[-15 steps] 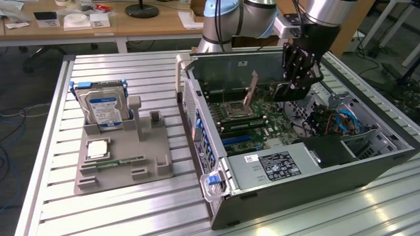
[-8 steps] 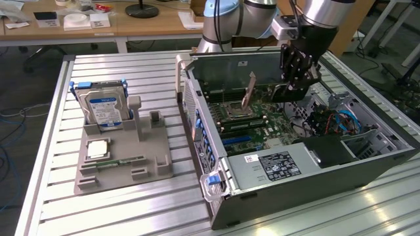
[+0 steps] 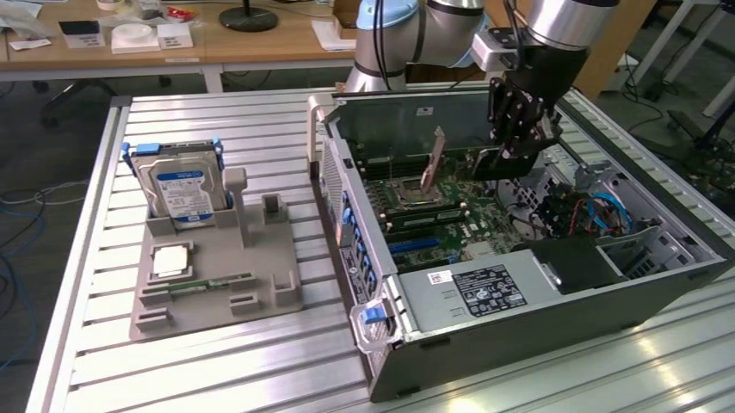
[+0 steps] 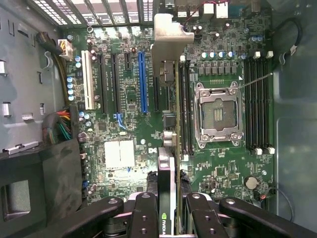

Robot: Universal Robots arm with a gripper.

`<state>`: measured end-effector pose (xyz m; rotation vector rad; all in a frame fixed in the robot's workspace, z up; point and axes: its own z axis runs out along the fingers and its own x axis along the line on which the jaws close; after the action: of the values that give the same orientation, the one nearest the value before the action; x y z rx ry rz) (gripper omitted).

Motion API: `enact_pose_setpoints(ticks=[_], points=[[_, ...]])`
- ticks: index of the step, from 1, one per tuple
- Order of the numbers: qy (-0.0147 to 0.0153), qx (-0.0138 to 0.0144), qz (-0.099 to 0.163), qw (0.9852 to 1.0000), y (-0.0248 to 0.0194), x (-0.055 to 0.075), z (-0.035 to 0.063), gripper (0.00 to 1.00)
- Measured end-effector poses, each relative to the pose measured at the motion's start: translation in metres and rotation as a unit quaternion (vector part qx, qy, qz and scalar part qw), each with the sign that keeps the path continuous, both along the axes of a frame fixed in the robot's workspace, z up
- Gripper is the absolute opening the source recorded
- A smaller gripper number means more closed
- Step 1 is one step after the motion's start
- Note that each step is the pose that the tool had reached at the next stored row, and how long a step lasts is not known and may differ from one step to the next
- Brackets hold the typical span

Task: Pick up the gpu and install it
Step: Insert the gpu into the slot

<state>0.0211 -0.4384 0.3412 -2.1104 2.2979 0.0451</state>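
**Card held on edge over the motherboard**

The black two-fingered pincer (image 4: 166,206) is clamped on the gpu (image 4: 166,173), a thin flat expansion card with a green board and a dark face. One finger presses each flat side, at the end away from the card's silver metal bracket (image 4: 171,32). In the exterior view the gpu (image 3: 436,163) hangs inside the open grey metal computer case (image 3: 552,318), just above the board. It looks not yet seated, though I cannot tell for certain.

The card stands on edge. Its long axis runs from the pincer to the bracket, which points at the slotted rear wall of the case. That axis lies parallel to the expansion slots of the green motherboard (image 4: 124,124). The card sits between the long blue slot (image 4: 142,82) and the square silver processor socket (image 4: 218,114).

I judge the gpu light and stiff but fragile. Its faces carry components, so the plain board edges or the bracket are the safer places to hold. Its thinness means a tilt could let it twist in the grip.

The case stands near the counter's edge on the exterior view's right. The ribbed aluminium counter (image 3: 230,361) also carries a grey moulded holder (image 3: 213,288) towards its opposite edge. A silver hard drive with a blue label (image 3: 182,194) stands upright in it.
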Motion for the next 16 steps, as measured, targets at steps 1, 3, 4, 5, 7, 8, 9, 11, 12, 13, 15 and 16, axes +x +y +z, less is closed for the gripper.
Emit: enact_pose_setpoints(ticks=[1, 3, 4, 5, 7, 8, 9, 11, 12, 13, 15, 16], points=[[0.0, 0.0, 0.0, 1.0, 0.0, 0.0, 0.0, 0.27], [0.0, 0.0, 0.0, 1.0, 0.0, 0.0, 0.0, 0.27], [0.0, 0.0, 0.0, 1.0, 0.0, -0.001, 0.0, 0.27], [0.0, 0.0, 0.0, 1.0, 0.0, -0.001, -0.0001, 0.27], [0.0, 0.0001, 0.0, 1.0, 0.0001, -0.004, -0.0002, 0.27], [0.0, 0.0, 0.0, 1.0, 0.0001, -0.005, -0.0002, 0.27], [0.0, 0.0, 0.0, 1.0, 0.0001, -0.006, -0.0003, 0.27], [0.0, 0.0, 0.0, 1.0, 0.0002, -0.008, -0.0011, 0.27], [0.0, -0.0001, 0.0, 1.0, 0.0002, -0.008, -0.0018, 0.27], [0.0, 0.0, 0.0, 1.0, 0.0003, -0.009, -0.0026, 0.27], [0.0, 0.0, 0.0, 1.0, 0.0003, -0.009, -0.0044, 0.27], [0.0, 0.0, 0.0, 1.0, 0.0005, -0.011, -0.0074, 0.27]])
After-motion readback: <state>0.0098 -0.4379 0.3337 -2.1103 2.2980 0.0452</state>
